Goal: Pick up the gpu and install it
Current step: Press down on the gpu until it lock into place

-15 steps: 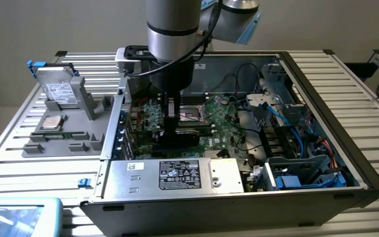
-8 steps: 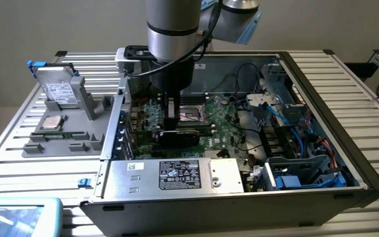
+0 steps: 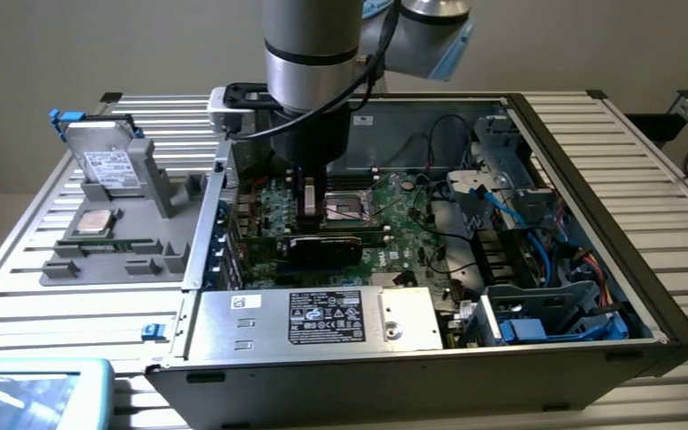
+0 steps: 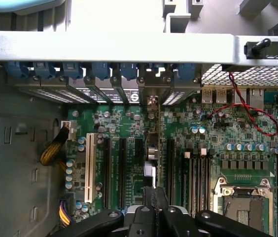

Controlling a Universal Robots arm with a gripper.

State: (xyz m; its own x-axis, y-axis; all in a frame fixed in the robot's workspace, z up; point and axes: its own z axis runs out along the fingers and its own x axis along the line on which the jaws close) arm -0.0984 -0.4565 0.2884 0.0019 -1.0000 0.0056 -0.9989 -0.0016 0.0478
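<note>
While shut on nothing near one flat green-and-black gpu card (image 3: 320, 244), the black fingers (image 4: 149, 210) hang inside one open computer case (image 3: 631, 269).
One silver hard drive (image 3: 111, 166) stands in a grey tray (image 3: 81, 269).

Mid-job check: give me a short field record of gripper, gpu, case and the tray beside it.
gripper: shut on nothing, down inside the open computer case
gpu: black card standing on edge over the motherboard slots
seating: cannot tell whether fully home
parts tray: at the exterior view's left, holding a hard drive
</note>
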